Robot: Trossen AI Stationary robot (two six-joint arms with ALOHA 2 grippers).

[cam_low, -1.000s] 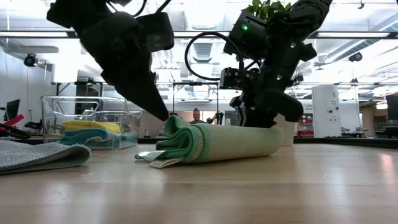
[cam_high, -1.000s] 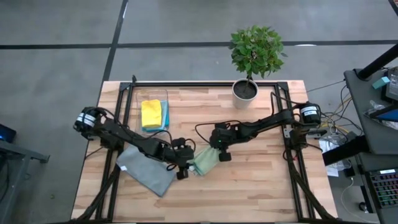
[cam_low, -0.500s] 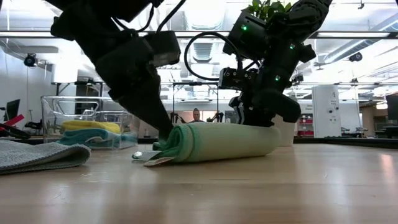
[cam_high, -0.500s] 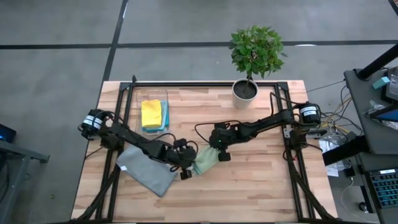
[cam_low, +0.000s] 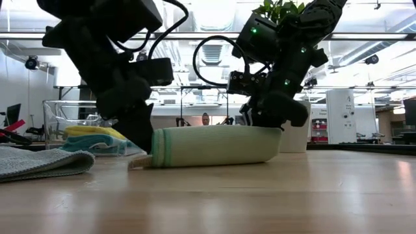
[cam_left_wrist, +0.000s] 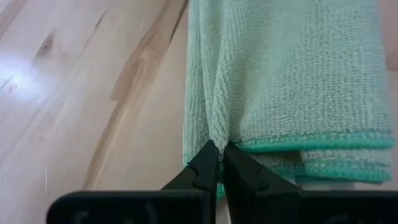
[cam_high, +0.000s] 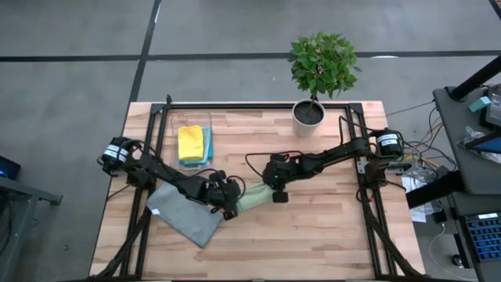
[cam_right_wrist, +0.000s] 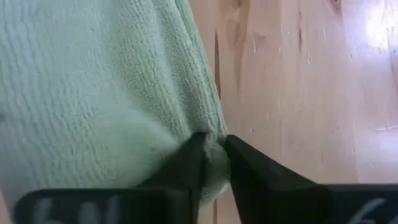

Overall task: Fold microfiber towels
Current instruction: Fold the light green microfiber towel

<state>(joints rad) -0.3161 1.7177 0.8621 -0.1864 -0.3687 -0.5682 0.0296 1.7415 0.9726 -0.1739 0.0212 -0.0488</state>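
Observation:
A light green microfiber towel [cam_high: 250, 197] with a teal hem lies folded in a long band on the table's middle and stretches between my two grippers; it also shows in the low view [cam_low: 214, 146]. My left gripper [cam_high: 227, 204] is shut on its left end. My right gripper [cam_high: 275, 188] is slightly open around its right end. A grey towel [cam_high: 185, 213] lies flat on the table at the near left. A yellow towel [cam_high: 190, 142] and a blue one [cam_high: 207, 146] lie in the clear bin. My left gripper pinches a fold of the towel at its hemmed left end [cam_left_wrist: 217, 138] between its two fingertips, several layers together. The fingers come slanting down from the table's left. The end rests on the table [cam_low: 156, 156]. My right gripper has the towel's rounded right end [cam_right_wrist: 208, 140] between its two fingers, slanting down from the table's right. The cloth bulges around the fingertips. That end lies low on the table [cam_low: 270, 143].
The clear plastic bin [cam_high: 174, 125] stands at the far left. A potted plant [cam_high: 310, 112] stands at the far edge, right of the middle. Black frame rails [cam_high: 362, 180] run along the table's left and right sides. Bare wood lies near and right of the towel.
My left gripper has gone a little toward the table's left and far edge and has shut on the green towel's left end. That end, bunched and loose before, is now drawn smooth and the towel shows as a narrower, straighter band. My right gripper has kept still.

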